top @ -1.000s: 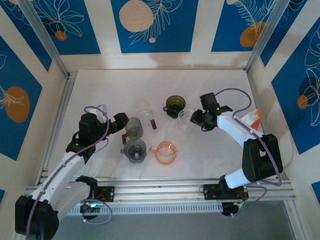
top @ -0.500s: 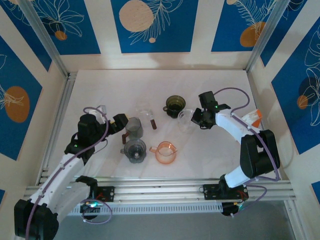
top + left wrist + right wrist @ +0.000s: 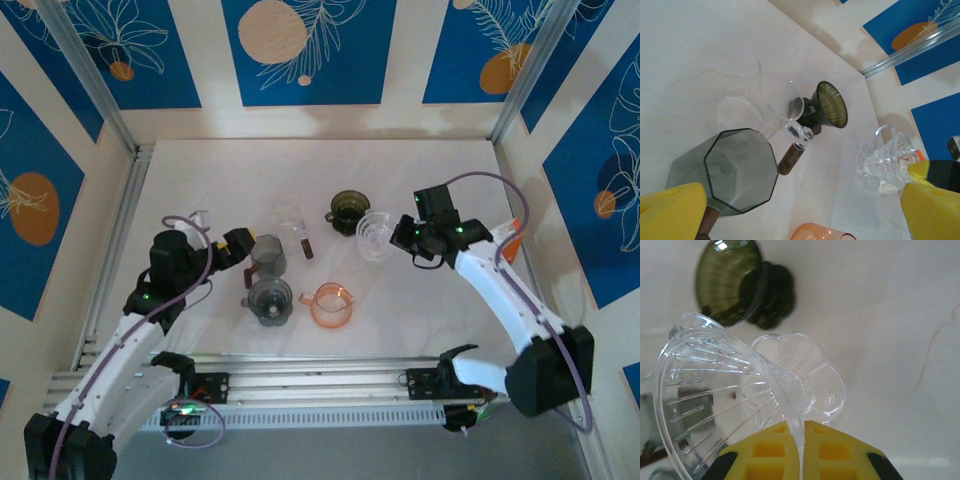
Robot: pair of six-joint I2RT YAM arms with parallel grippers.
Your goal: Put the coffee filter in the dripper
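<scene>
**Clear Cone Pinched by the Right Gripper, Beside the Green Dripper**

The right gripper [image 3: 402, 236] had its jaws pressed together on the thin wall of the clear ribbed cone [image 3: 373, 235], one yellow finger [image 3: 765, 452] inside the rim and the other outside it. In the right wrist view the cone [image 3: 715, 390] was see-through and glossy, with fine straight ribs running down its inside from a wide round mouth to a narrow neck. A scalloped, flower-shaped clear base [image 3: 812, 377] sat at that neck. The cone was roughly upright, its mouth turned up.

The dark green dripper [image 3: 350, 211] stood on the white table [image 3: 200, 180] just beside the cone, on its far left, and whether the two touched could not be told. It was smoky green, funnel-shaped and ribbed inside as well.

The left gripper [image 3: 243, 257] had its jaws spread wide and held nothing, at the left side of a grey octagonal cup [image 3: 740, 170] with a wooden handle. An orange pitcher [image 3: 330, 303] stood nearer the arms' bases.
</scene>
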